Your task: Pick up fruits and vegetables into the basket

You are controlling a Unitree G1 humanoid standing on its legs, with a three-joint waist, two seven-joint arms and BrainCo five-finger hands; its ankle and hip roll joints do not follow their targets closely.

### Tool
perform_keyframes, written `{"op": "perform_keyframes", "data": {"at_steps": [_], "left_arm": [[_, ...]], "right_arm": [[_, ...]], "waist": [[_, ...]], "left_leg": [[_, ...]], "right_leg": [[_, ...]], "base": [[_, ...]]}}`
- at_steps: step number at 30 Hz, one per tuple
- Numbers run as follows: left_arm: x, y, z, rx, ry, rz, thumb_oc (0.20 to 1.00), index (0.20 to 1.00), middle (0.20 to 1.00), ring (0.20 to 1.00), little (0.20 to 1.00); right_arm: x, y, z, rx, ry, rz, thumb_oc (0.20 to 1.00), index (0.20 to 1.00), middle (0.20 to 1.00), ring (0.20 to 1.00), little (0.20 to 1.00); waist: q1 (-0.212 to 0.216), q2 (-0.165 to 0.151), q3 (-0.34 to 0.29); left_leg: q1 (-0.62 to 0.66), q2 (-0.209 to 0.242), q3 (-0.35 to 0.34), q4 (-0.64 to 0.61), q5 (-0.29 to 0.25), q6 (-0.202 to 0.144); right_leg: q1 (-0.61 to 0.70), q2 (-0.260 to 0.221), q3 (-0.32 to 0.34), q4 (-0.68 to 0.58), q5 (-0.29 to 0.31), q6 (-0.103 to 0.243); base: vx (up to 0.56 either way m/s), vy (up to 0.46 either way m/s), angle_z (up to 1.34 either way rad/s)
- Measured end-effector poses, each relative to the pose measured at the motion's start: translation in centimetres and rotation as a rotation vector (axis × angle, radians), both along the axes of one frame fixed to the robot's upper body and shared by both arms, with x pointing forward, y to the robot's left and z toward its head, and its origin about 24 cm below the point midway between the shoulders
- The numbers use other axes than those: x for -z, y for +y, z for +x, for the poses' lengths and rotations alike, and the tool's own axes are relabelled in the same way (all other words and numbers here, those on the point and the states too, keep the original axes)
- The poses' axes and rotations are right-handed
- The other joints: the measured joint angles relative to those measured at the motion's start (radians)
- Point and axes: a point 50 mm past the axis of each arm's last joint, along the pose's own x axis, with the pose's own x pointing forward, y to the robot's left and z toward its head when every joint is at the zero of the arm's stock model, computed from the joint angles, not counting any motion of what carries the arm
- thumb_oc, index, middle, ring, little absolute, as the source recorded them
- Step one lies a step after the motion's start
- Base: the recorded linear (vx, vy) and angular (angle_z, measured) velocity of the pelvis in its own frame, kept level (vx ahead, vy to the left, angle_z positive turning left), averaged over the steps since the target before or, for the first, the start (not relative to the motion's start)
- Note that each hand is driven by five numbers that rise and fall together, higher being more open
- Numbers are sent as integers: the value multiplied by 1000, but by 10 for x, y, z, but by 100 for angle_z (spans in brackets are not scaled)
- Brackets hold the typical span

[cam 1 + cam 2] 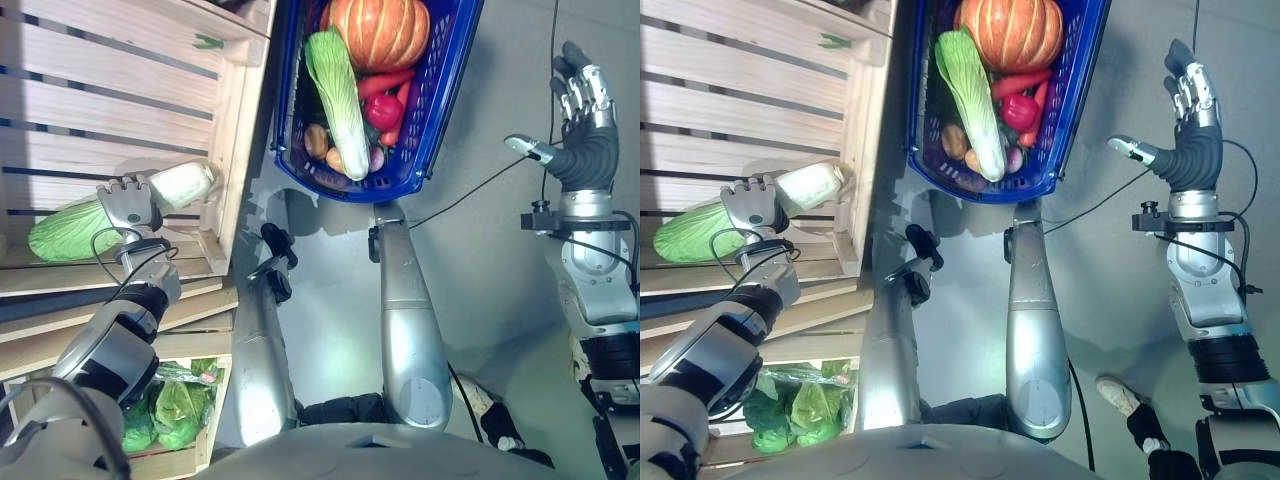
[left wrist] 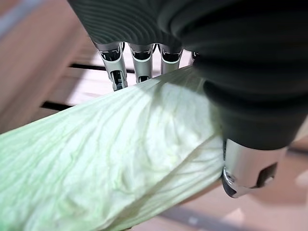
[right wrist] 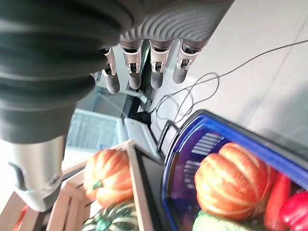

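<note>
Our left hand [image 1: 128, 203] is wrapped around a napa cabbage [image 1: 75, 228], fingers [image 2: 139, 60] and thumb pinching its middle as it lies in the slatted wooden crate [image 1: 120, 90]. Our right hand [image 1: 1185, 110] hangs open over the floor, empty. Between them, the blue basket [image 1: 440, 100] holds a pumpkin [image 1: 378, 30], another cabbage [image 1: 335, 85] and red peppers [image 1: 383, 110].

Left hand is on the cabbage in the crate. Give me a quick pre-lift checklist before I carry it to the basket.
1. Grip: left hand curled round the napa cabbage, fingers one side, thumb the other: ok.
2. Cabbage clear of the wooden crate wall: cannot tell.
3. Room in the blue basket: already holds a pumpkin, another cabbage and peppers; crowded: not ok.
4. Right hand open, out of the path: ok.
5. Carry path over the floor: ok.
</note>
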Motion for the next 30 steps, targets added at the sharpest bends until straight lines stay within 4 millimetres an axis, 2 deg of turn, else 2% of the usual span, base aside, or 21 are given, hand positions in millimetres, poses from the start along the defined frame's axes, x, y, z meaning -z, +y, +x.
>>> {"op": "perform_keyframes", "data": {"at_steps": [4,9,11,13,16,21,23,26,29,30], "left_arm": [[5,2,-6,48,-117,-196,200,200,200,200,200],[0,-11,-11,224,-310,-497,200,200,200,200,200],[-5,-19,-12,301,-354,-566,200,200,200,200,200],[-4,-44,-26,422,-423,-724,200,200,200,200,200],[-10,-66,-37,558,-460,-834,200,200,200,200,200],[-34,-90,-35,707,-474,-904,200,200,200,200,200],[-41,-99,-35,763,-463,-921,200,200,200,200,200],[-47,-107,-33,810,-440,-925,200,200,200,200,200],[-42,-118,-31,829,-365,-922,200,200,200,200,200],[-42,-120,-31,836,-351,-916,200,200,200,200,200]], "right_arm": [[1,13,-6,-107,23,-32,1000,1000,1000,1000,1000],[10,26,-7,-241,154,-64,1000,1000,1000,1000,1000],[11,34,-7,-295,185,-72,1000,1000,1000,1000,1000],[26,53,-5,-380,284,-15,1000,1000,1000,1000,1000],[31,76,-5,-492,347,60,1000,1000,1000,1000,1000],[27,109,1,-638,396,169,1000,1000,1000,1000,1000],[28,122,3,-672,434,167,1000,1000,1000,1000,1000],[29,135,4,-681,458,175,1000,1000,1000,1000,1000],[31,144,6,-652,486,191,1000,1000,1000,1000,1000],[32,145,6,-647,491,193,1000,1000,1000,1000,1000]], "waist": [[14,0,0],[50,-1,-1],[72,-1,0],[104,-3,1],[145,-4,-1],[213,-8,-4],[223,-11,-14],[240,-30,-68],[241,-53,-150],[239,-58,-160]], "left_leg": [[111,-6,-3,-43,7,-1],[215,-15,-18,-100,25,-3],[248,-16,-24,-129,41,-4],[346,-16,-35,-193,69,-12],[426,-13,-51,-257,90,-13],[469,-12,-82,-286,110,-17],[494,-10,-91,-299,110,-15],[515,-9,-92,-317,112,-17],[555,-9,-93,-339,109,-12],[564,-10,-91,-341,108,-10]], "right_leg": [[112,-5,-15,-28,-3,3],[213,-15,-44,-52,-9,2],[250,-18,-61,-70,-10,5],[341,-13,-83,-99,-7,-1],[421,-9,-108,-134,-17,5],[490,-10,-141,-155,-15,5],[526,-9,-152,-175,-11,2],[554,-5,-158,-200,-7,7],[612,-4,-176,-243,0,16],[625,-3,-178,-252,1,19]], "base": [[-20,-17,5],[-13,-53,11],[26,-83,15],[65,-114,15],[69,-113,17],[106,-122,23],[99,-79,14],[118,-66,4],[135,-56,9],[115,-28,6]]}}
